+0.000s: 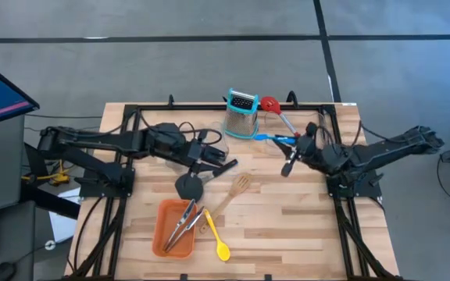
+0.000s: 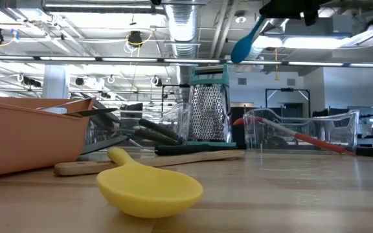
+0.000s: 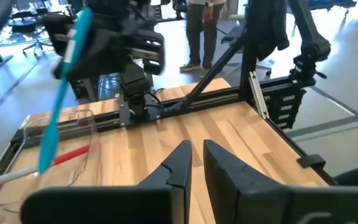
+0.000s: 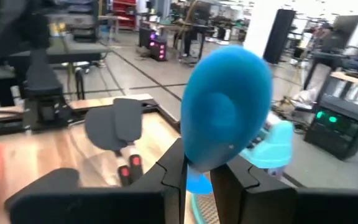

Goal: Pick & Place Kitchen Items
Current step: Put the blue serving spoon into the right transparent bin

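Blue spoon point(image 4: 227, 106) sits pinched in the right gripper point(image 4: 199, 171); carry it level to the bin just beside, then release. Left gripper point(image 3: 194, 163) is nearly closed, empty.

Pale matt wood table point(image 1: 303, 218), glossy yellow plastic spoon point(image 2: 149, 186), perforated metal grater point(image 2: 209, 113).

On the table there is one orange tray point(image 1: 168, 226), and it holds one pair of steel tongs point(image 1: 184, 225). There are two small spoons: one yellow spoon point(image 1: 216, 239) near the tray and one blue spoon point(image 1: 275, 138) far on the right. One red slotted spoon point(image 1: 273, 108) lies in a clear bin point(image 2: 303, 129); two clear bins show in the low view. There is one wooden slotted spatula point(image 1: 233, 193), two black spatulas point(image 1: 189, 186) and one metal grater point(image 1: 241, 114). Two robot arms are visible.
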Action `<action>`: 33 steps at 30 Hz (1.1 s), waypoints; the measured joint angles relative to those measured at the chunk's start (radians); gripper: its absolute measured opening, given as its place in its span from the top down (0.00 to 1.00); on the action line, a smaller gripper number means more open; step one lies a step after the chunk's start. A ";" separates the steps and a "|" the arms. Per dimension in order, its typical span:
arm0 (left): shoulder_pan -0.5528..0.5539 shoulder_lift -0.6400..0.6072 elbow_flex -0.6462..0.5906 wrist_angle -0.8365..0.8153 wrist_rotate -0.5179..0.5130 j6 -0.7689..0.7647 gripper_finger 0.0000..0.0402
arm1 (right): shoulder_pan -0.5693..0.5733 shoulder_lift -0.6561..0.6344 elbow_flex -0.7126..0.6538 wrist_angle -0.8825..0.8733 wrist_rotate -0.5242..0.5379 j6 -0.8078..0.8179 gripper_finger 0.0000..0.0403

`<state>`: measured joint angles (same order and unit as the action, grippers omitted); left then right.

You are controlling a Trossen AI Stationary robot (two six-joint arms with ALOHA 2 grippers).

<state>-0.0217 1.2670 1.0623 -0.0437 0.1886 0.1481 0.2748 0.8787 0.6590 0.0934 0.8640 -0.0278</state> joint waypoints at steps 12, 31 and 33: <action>-0.108 0.001 0.000 0.000 0.000 0.057 0.99 | -0.342 -0.157 -0.069 -0.273 -0.309 0.255 0.90; -0.181 0.002 0.000 0.008 0.000 0.057 0.99 | -0.959 -0.109 -0.211 -0.273 -0.838 0.448 0.90; -0.181 0.002 0.000 0.008 0.000 0.057 0.99 | -0.988 -0.071 -0.211 -0.269 -0.857 0.462 0.90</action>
<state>-0.2024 1.2686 1.0622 -0.0353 0.1883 0.2054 -0.7136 0.8079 0.4477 -0.1753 0.0069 0.4345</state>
